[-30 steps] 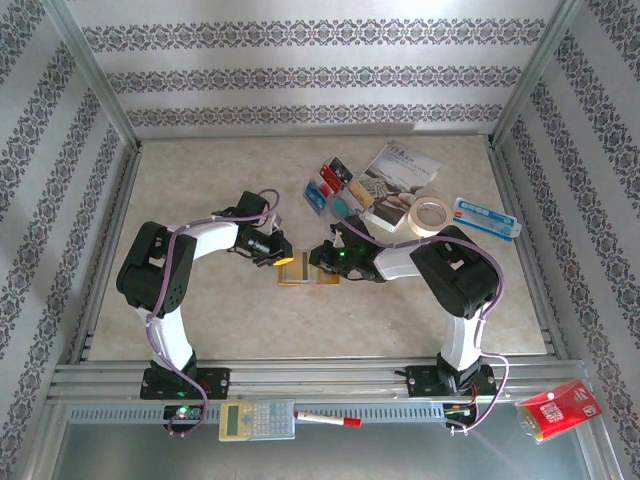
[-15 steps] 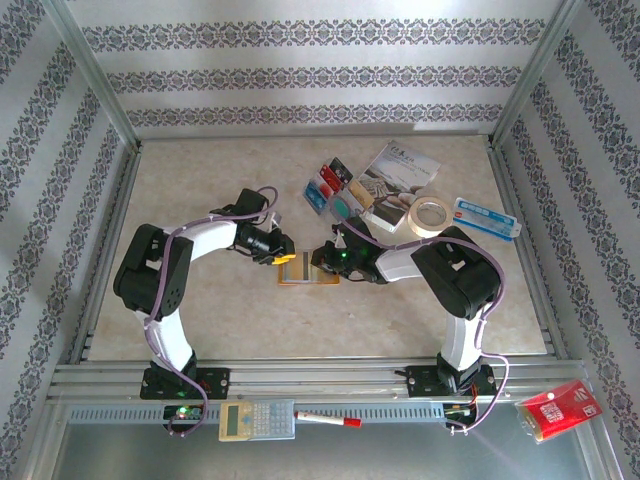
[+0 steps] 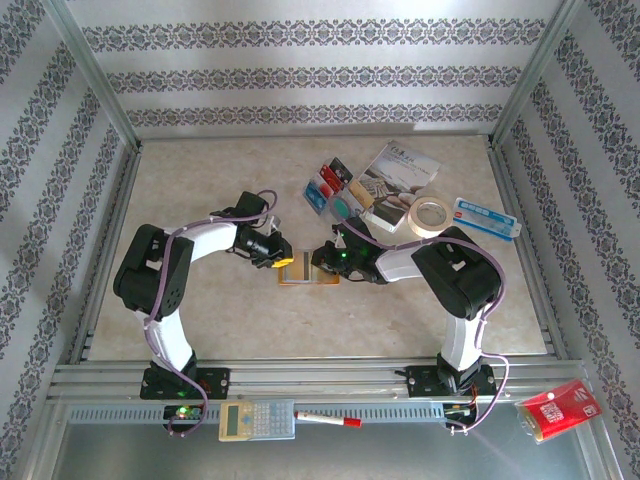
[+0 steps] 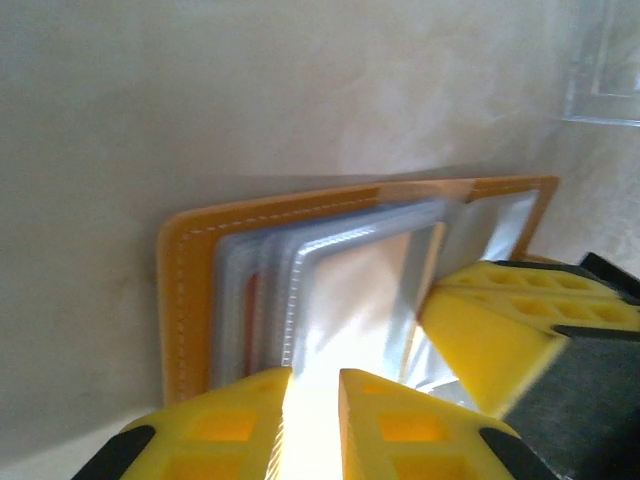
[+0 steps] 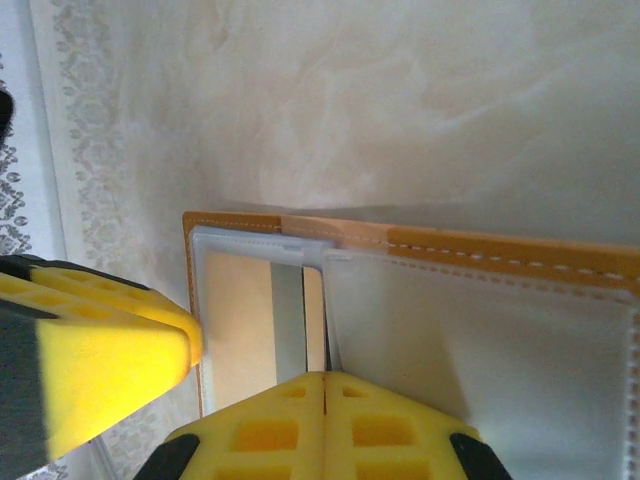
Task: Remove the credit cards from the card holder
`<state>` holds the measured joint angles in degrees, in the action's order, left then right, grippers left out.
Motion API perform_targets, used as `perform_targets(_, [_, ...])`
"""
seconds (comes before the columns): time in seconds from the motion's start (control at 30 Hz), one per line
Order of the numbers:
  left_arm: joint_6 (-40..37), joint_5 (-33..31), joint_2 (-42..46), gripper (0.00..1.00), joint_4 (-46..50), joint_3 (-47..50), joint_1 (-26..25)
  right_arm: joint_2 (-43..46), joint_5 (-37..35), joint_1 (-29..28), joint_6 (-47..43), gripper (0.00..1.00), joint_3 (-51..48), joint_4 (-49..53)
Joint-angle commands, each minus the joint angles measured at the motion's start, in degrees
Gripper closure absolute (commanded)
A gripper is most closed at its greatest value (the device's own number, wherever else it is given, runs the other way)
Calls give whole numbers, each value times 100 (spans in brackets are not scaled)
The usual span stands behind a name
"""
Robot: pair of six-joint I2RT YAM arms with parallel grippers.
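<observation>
card holder (image 3: 308, 273): lies open on the worktop (image 3: 200, 180) at the middle of the top view, between the two grippers, orange cover down and clear sleeves fanned upward
left gripper (image 4: 314, 385): at the holder's left edge in the top view; jaws nearly together, with a thin glaring sleeve leaf running into the narrow gap between them; whether a card sits in that leaf cannot be told
right gripper (image 5: 325, 385): at the holder's right side in the top view; jaws pressed together, with a sleeve edge running down to where they meet
tan card (image 5: 238, 320): inside a sleeve, left of the right gripper's jaws in the right wrist view, beside the other arm's yellow finger
credit cards (image 3: 328, 187): loose cluster in blue, red, black and teal, upper centre of the top view, apart from the holder
brochure (image 3: 397, 175): just right of the loose cards
tape roll (image 3: 430, 213): at the brochure's lower right corner
</observation>
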<state>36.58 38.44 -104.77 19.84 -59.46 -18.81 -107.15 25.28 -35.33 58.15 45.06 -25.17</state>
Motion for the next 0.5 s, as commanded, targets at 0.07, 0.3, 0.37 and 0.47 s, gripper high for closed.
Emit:
perform_targets(0.07, [-160,-504,-150,80,494,-15,-88,228,-346,95,-156,97,-205,146])
perform_targets(0.3, [-157,-438,-185,79,420,-21,-81,113,-187,67,-166,94,-79,199])
perform_targets(0.37, [-162,-433,-190,79,425,-22,-80,66,-100,49,-147,88,-25,197])
perform_targets(0.47, [-182,-435,-197,79,438,-22,-86,4,-84,19,-111,79,14,221])
